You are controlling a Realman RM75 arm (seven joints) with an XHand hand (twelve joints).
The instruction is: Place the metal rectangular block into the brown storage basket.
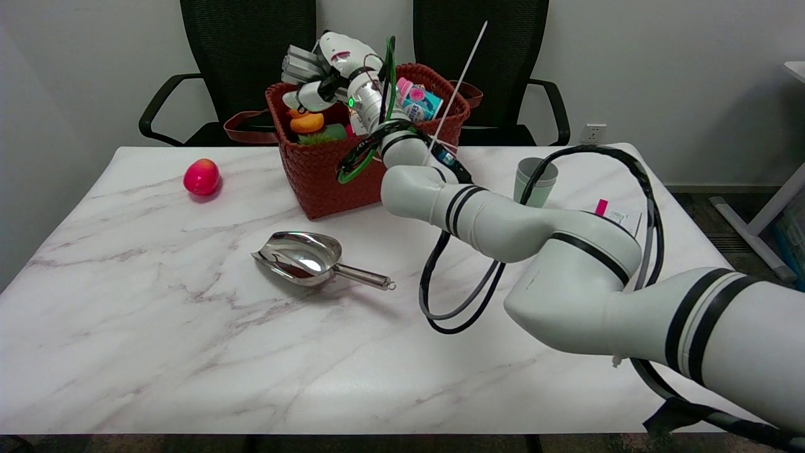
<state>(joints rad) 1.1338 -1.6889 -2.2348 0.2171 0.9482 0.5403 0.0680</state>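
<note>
The brown woven storage basket stands at the back middle of the table. My right hand hovers over its left half, just above the rim. The hand grips a grey metal rectangular block, which sticks out to the left between the fingers; white fingers curl beneath it. Inside the basket, right below the hand, sit an orange rubber duck and a green item. A blue and pink bottle lies in the basket's right half.
A metal scoop lies on the marble table in front of the basket. A red apple is at the left. A grey-green cup stands at the right, with a white tag nearby. Black cables hang from my arm.
</note>
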